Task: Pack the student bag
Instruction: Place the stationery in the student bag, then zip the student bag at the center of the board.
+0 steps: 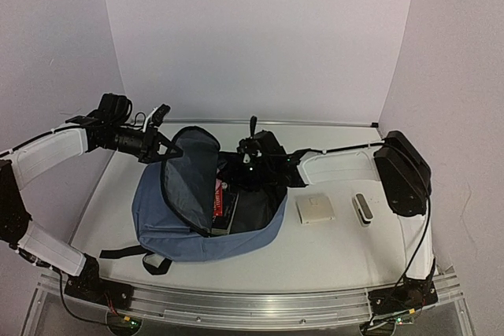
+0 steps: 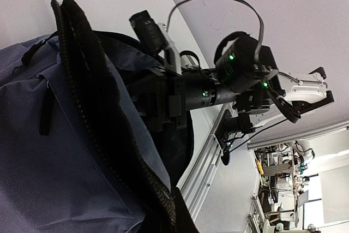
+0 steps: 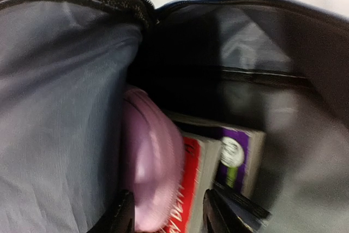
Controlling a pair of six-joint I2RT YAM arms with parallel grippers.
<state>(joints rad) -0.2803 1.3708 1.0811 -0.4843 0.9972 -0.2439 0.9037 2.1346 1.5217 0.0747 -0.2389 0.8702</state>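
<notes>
Very little writing can be read here. In the right wrist view, a red book (image 3: 191, 184) lies in the bag (image 3: 54, 107), and large white capital letters run along its cover. Only "DE" can be made out with some confidence. The letters around it are blurred, and the picture's lower edge cuts them off. Beside it, a purple book (image 3: 242, 135) carries a round white label (image 3: 233, 152) with a green mark under it. The label is too blurred to tell whether it has any words. In the top view the red book (image 1: 218, 193) shows small white marks on its edge, too small to read.
</notes>
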